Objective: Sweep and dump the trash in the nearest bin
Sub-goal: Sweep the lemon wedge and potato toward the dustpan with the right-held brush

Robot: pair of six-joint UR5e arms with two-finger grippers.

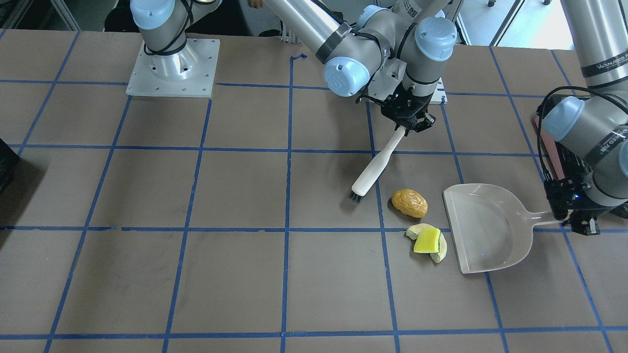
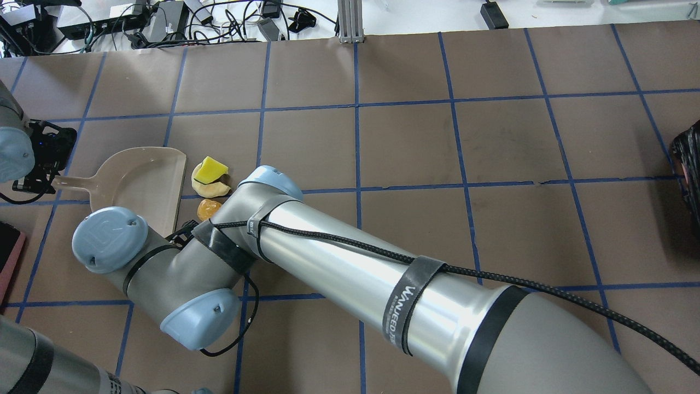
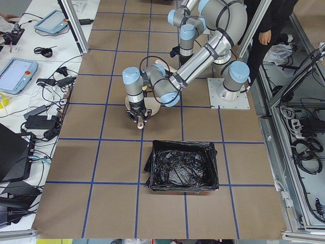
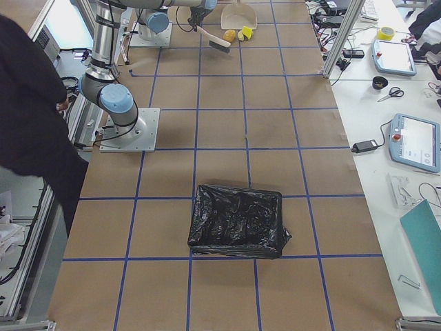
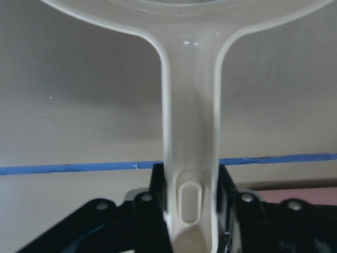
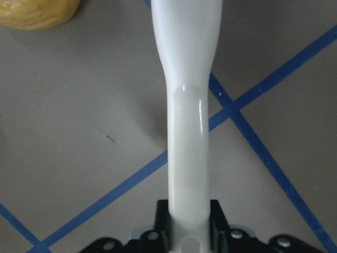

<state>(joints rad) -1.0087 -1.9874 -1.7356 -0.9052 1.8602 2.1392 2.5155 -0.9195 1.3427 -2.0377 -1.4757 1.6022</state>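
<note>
The golden-brown potato lump (image 1: 409, 203) and the yellow and pale-green squash wedges (image 1: 428, 242) lie on the brown table, just off the open mouth of the white dustpan (image 1: 485, 230). My left gripper (image 1: 564, 215) is shut on the dustpan's handle (image 5: 190, 132), and the pan is tilted, its handle held up off the table. My right gripper (image 1: 407, 122) is shut on the white brush (image 1: 378, 164); its bristles (image 1: 355, 197) are at the table, a short way from the potato (image 6: 37, 13). The pink bin with the black bag (image 3: 180, 166) stands beside the left arm; its pink side (image 1: 552, 152) shows partly.
A second box lined with a black bag (image 4: 238, 221) stands far off at the table's other end (image 2: 688, 164). The right arm's mounting plate (image 1: 171, 63) sits at the table's rear. My right arm reaches across the table and hides its gripper in the overhead view.
</note>
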